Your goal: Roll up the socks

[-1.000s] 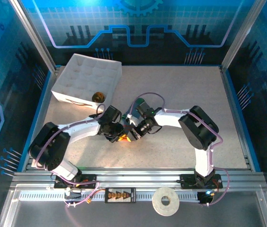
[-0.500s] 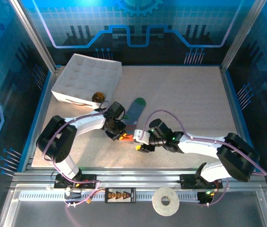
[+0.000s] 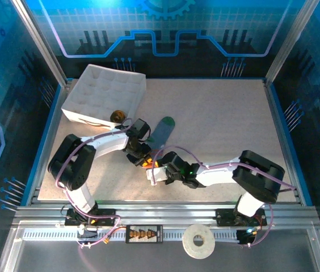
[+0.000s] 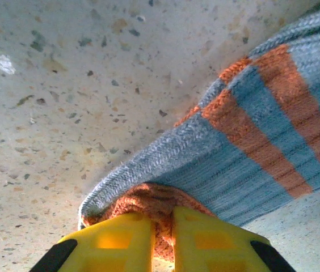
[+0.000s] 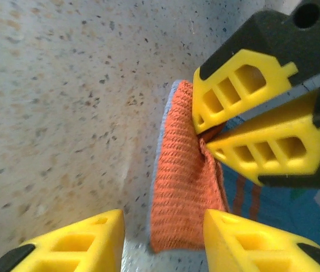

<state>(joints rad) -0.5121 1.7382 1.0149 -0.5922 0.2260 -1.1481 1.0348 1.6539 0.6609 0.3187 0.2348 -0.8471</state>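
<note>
In the top view the orange cuff of the blue-grey striped knit sock (image 3: 161, 131) is mostly buried under the left claw (image 3: 142, 161) and the right claw (image 3: 152, 172). A small round olive-brown lump (image 3: 116, 116) against the white padded box (image 3: 106, 90) is too small to identify. In the left wrist view the sock runs off the right edge and the left claw's yellow fingers (image 4: 120, 241) are cut by the bottom edge, the pinched fabric vanishing between them. In the right wrist view the right claw's fingers (image 5: 80, 243) are cropped at the bottom, and the left claw's fingers cover most of the sock's blue part.
</note>
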